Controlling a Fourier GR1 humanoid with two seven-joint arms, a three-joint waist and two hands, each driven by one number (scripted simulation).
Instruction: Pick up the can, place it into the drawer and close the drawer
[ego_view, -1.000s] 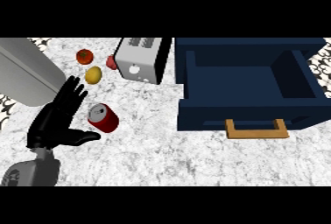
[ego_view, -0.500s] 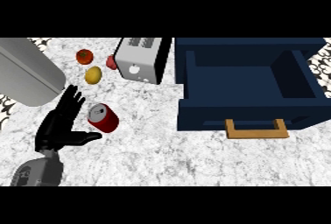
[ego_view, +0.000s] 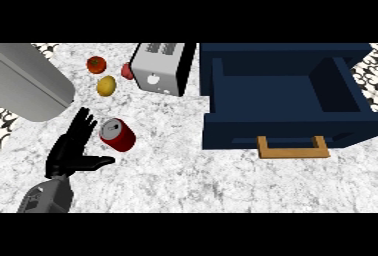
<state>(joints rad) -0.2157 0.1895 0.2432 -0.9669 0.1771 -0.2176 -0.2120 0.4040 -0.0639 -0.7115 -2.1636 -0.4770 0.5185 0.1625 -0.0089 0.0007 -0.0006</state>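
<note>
Can (ego_view: 117, 134) stands upright on bench (ego_view: 184, 175), just right of left hand (ego_view: 68, 154); hand open, fingers straight, thumb out below can. I fear round can tips over if fingers nudge it. Drawer (ego_view: 244, 132) open, well right.

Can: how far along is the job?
Done: only that the drawer stands open, with nothing visible inside. In hand: the left hand is open beside the can, thumb out below it, not curled round it; the can rests on the counter. Left: grasp, lift, place it in the drawer, push the drawer shut.
</note>
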